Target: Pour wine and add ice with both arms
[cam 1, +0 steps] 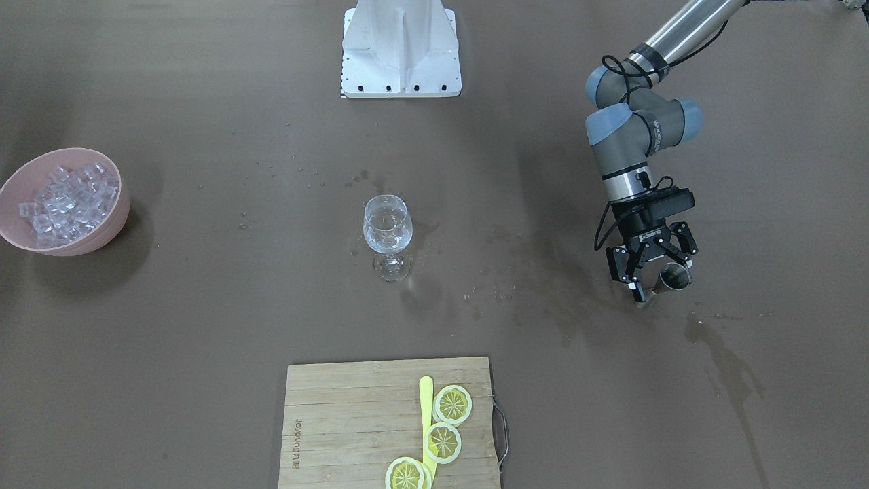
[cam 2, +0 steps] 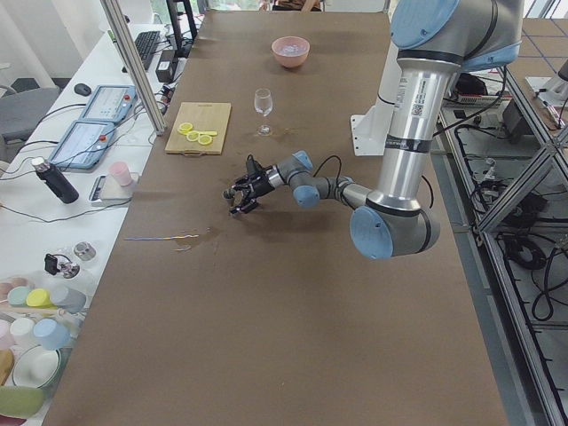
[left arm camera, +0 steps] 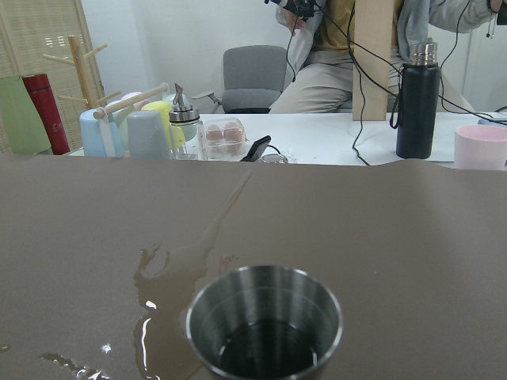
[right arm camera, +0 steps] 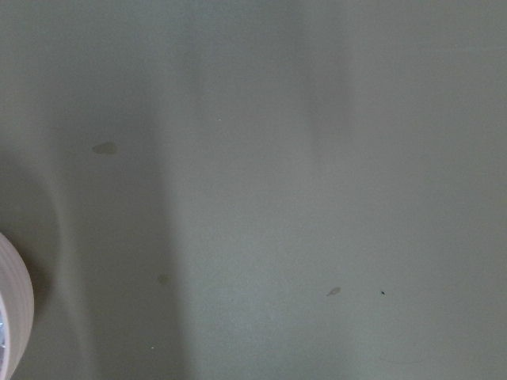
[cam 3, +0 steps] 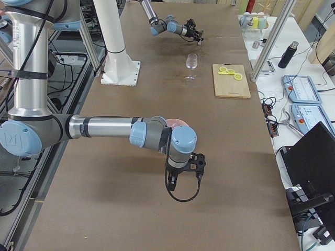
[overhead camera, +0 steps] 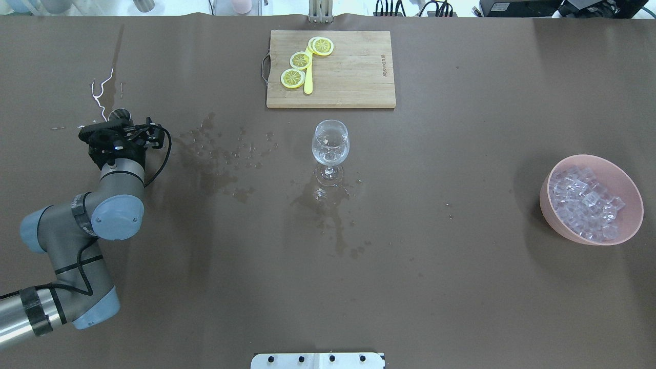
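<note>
Ice [cam 1: 64, 200] is lying heaped in the pink bowl [cam 1: 115, 224] at nine o'clock from the wine glass [cam 1: 387, 227]. At three o'clock the left gripper [cam 1: 660, 272] is poising at a steel cup [cam 1: 677, 277], jaws spread. Grasping seems in hand, wanting a firm clench next. Right gripper [cam 3: 180, 172] is showing close up in the right view, jaws untellable.

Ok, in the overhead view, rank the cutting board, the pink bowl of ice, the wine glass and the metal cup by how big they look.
Largest to smallest:
1. cutting board
2. pink bowl
3. wine glass
4. metal cup, only partly visible, but clearly the smallest
</note>
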`<state>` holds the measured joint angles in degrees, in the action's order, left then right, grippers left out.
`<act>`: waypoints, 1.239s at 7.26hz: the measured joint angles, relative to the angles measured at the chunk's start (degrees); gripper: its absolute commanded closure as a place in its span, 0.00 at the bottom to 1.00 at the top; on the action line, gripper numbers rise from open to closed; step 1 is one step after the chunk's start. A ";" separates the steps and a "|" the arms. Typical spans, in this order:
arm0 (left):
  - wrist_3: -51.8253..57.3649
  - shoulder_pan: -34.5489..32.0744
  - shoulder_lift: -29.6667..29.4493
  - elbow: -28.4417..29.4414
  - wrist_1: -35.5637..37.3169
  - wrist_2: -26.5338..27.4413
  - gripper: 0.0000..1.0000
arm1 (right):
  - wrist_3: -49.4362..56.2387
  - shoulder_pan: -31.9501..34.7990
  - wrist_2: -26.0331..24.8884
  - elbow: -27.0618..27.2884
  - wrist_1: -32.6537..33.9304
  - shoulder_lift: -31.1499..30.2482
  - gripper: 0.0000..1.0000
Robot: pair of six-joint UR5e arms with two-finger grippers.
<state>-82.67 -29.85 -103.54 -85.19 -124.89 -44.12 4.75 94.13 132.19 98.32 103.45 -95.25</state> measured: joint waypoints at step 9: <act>-5.59 0.16 -1.34 3.71 -0.09 1.58 0.13 | 0.00 0.00 0.00 -0.13 0.00 0.06 0.00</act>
<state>-88.26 -29.69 -104.88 -81.48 -124.98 -42.54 4.74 94.13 132.19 98.19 103.45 -95.19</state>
